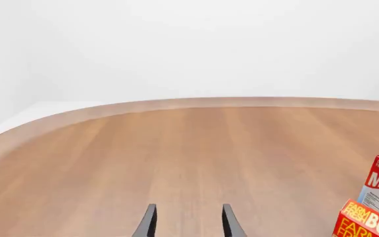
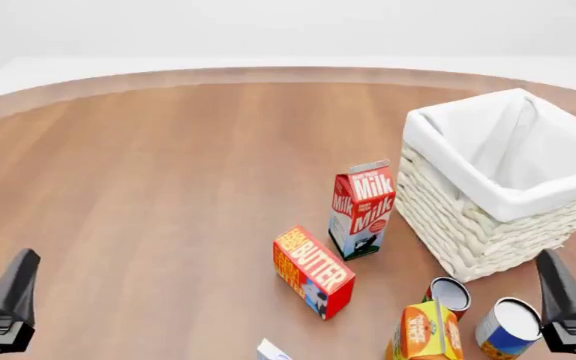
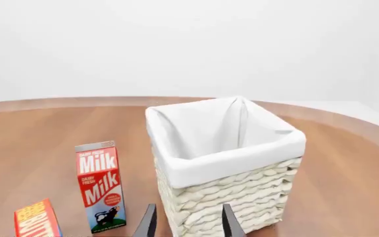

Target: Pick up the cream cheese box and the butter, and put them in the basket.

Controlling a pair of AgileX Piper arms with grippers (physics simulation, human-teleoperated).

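1. The red-and-white gabled milk carton [image 2: 361, 209] reads "Milk" and stands upright beside the large cream-white woven wicker basket [image 2: 468, 225].
2. The red box of butter [image 2: 313, 271] with orange panel reads "BUTTER"; it lies on the wooden table [image 2: 148, 187] near the carton.
3. A white corner at the front view's bottom edge [image 2: 272, 352], mostly cut off, may be the cream cheese box.
4. An orange carton [image 2: 424, 332] and two cans [image 2: 450, 294] [image 2: 507, 328] sit near the basket; their labels are unreadable.
5. The left gripper [image 1: 188, 221] and right gripper [image 3: 188, 221] have jaws spread, holding nothing.
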